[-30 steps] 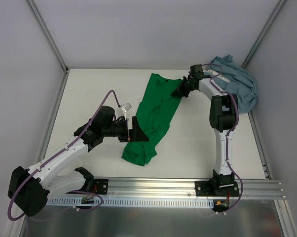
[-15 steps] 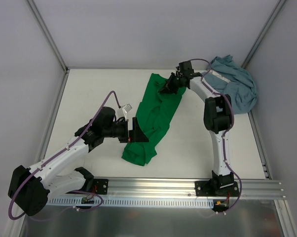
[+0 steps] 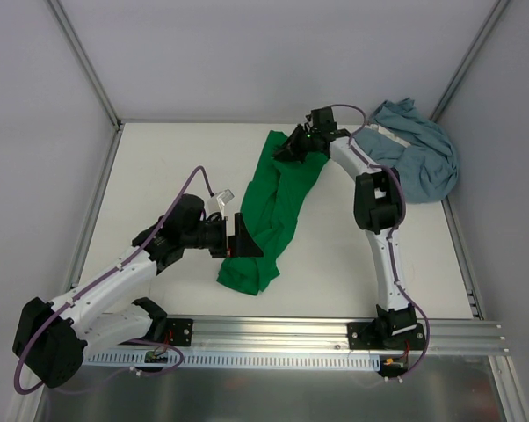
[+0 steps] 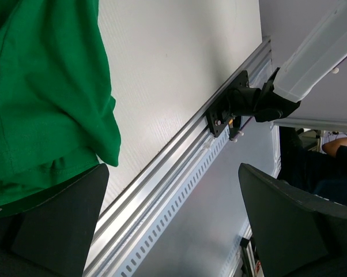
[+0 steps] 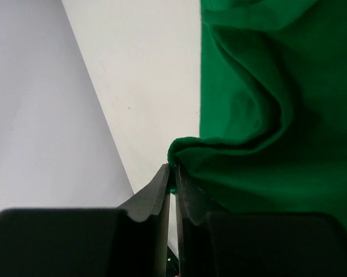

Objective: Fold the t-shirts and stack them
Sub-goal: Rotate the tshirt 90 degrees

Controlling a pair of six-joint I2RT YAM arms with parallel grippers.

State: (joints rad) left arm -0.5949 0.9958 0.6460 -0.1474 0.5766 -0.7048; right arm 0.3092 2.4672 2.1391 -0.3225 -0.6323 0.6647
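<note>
The green t-shirt (image 3: pixel 278 211) lies in a long, partly folded strip down the middle of the table. My right gripper (image 3: pixel 286 151) is at its far end, shut on a pinched fold of green cloth (image 5: pixel 179 151). The blue-grey t-shirt (image 3: pixel 423 154) sits bunched in the far right corner. My left gripper (image 3: pixel 247 236) stands wide open at the green shirt's left edge, near its lower half. In the left wrist view the green t-shirt (image 4: pixel 41 92) hangs past one of the fingers (image 4: pixel 58 222) and nothing is between the jaws.
A slotted aluminium rail (image 3: pixel 335 338) runs along the near edge with both arm bases on it. White walls and metal frame posts (image 3: pixel 84 61) close in the table's left, far and right sides.
My right gripper has moved left across the far end of the green shirt, dragging its sleeve part over the body. The left arm has stayed put.
</note>
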